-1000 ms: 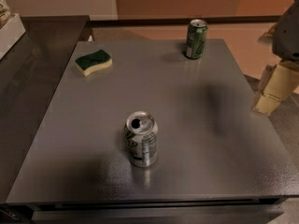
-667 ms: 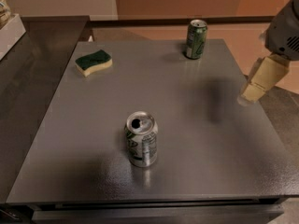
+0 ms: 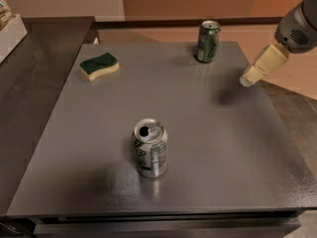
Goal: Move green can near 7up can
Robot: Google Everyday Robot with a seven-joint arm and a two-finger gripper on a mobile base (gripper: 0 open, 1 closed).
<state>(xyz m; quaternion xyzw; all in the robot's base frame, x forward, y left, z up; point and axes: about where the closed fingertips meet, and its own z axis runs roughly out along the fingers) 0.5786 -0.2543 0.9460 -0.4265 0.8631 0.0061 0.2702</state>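
1. Grey table (image 3: 208,133), tan floor behind. A sponge (image 3: 99,66) lay near the far left corner.
2. Task judged not yet begun: the green can (image 3: 208,41) stood upright at the far edge, well apart from the 7up can (image 3: 150,148), which stood upright near the front.
3. The gripper (image 3: 246,80) hung over the table's right side, near the green can but not touching it. Whether it was clenched or released could not be told.
4. Left to do: grasp, carry, set down.

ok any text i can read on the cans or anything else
No text can be read as words.
7up can: label panel, print too blurred to read.
Green can: light markings, unreadable.
Sponge: no text.
Gripper, near the right edge of the table: no text.
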